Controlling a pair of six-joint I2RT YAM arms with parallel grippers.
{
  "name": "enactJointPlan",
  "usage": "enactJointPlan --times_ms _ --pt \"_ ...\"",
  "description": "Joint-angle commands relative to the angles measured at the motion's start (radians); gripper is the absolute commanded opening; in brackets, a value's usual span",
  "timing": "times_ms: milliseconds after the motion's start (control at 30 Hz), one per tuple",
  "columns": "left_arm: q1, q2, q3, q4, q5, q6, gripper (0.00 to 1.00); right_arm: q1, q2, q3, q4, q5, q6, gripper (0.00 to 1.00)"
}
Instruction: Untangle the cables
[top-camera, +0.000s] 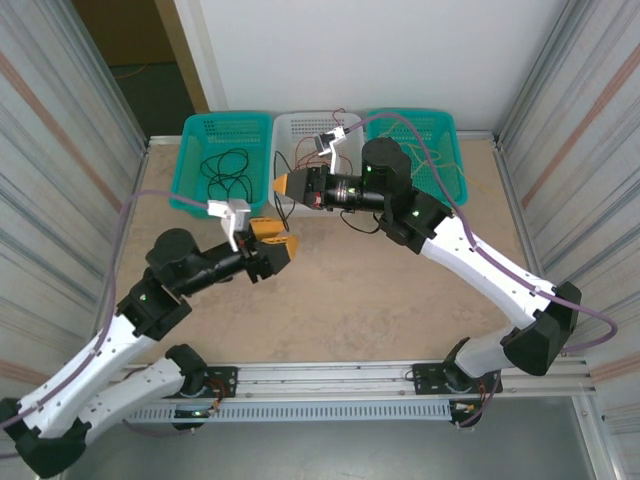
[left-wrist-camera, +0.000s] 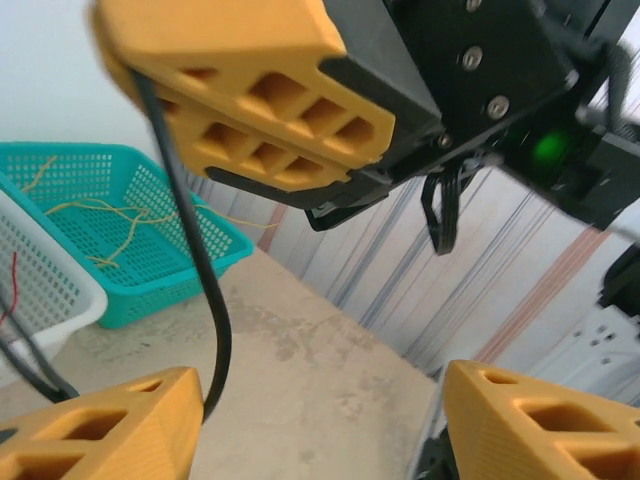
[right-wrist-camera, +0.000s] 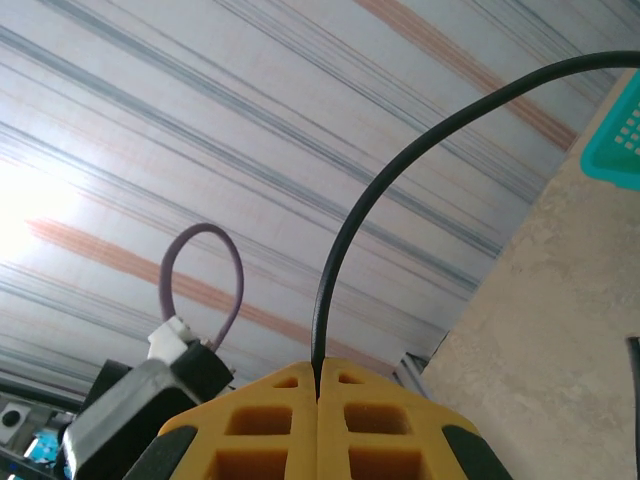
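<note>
My right gripper (right-wrist-camera: 318, 378) is shut on a black cable (right-wrist-camera: 372, 200), which arcs up and to the right from between its orange fingertips. In the left wrist view the same cable (left-wrist-camera: 205, 275) hangs down from the right gripper's fingers (left-wrist-camera: 250, 100) and passes close by the inner side of my left gripper's left finger (left-wrist-camera: 100, 430). My left gripper (left-wrist-camera: 320, 430) is open, with bare table between its jaws. From above, the right gripper (top-camera: 283, 185) points left in front of the baskets, and the left gripper (top-camera: 283, 247) sits just below it.
Three baskets line the back edge. The left teal basket (top-camera: 195, 150) holds loose black cables (top-camera: 225, 170), the white basket (top-camera: 300, 125) holds red and black strands, and the right teal basket (top-camera: 445, 125) holds yellow cables (top-camera: 440, 165). Striped walls close in both sides.
</note>
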Motion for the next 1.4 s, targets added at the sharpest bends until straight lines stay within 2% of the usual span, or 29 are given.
enactJointPlan --times_ms 0,100,167,467,733,933,1067,1133,1200,1233,1300,1367 --pt "-0.065 0.024 0.034 0.01 -0.174 0.16 0.59 -0.005 -0.036 0.031 0.025 -0.029 0.018 0.0" --pt "-0.097 0.038 0.031 0.03 -0.224 0.178 0.48 -0.006 -0.042 0.026 0.014 -0.025 0.009 0.0" --pt "-0.099 0.039 0.026 0.043 -0.238 0.16 0.45 -0.006 -0.047 0.021 0.007 -0.021 0.003 0.0" --pt "-0.099 0.023 0.056 -0.05 -0.422 0.104 0.51 -0.004 -0.051 0.029 -0.045 -0.003 -0.037 0.0" --pt "-0.097 0.015 0.069 -0.059 -0.377 0.088 0.48 0.023 -0.052 0.045 -0.112 0.048 -0.094 0.0" --pt "-0.097 0.034 0.079 -0.041 -0.391 0.094 0.43 0.06 -0.045 0.07 -0.166 0.085 -0.144 0.0" --pt "-0.095 0.068 0.111 -0.054 -0.4 0.103 0.31 0.076 -0.045 0.082 -0.196 0.103 -0.171 0.0" --pt "-0.095 0.079 0.12 -0.056 -0.402 0.098 0.18 0.077 -0.049 0.082 -0.208 0.111 -0.178 0.0" --pt "-0.095 0.086 0.124 -0.053 -0.395 0.093 0.0 0.077 -0.052 0.082 -0.22 0.121 -0.187 0.0" --pt "-0.094 0.087 0.126 -0.053 -0.387 0.089 0.0 0.077 -0.057 0.082 -0.23 0.131 -0.195 0.0" --pt "-0.088 0.083 0.124 -0.043 -0.357 0.079 0.0 0.074 -0.065 0.081 -0.26 0.164 -0.213 0.11" --pt "-0.069 0.072 0.117 -0.024 -0.306 0.06 0.0 0.06 -0.079 0.073 -0.303 0.204 -0.233 0.31"
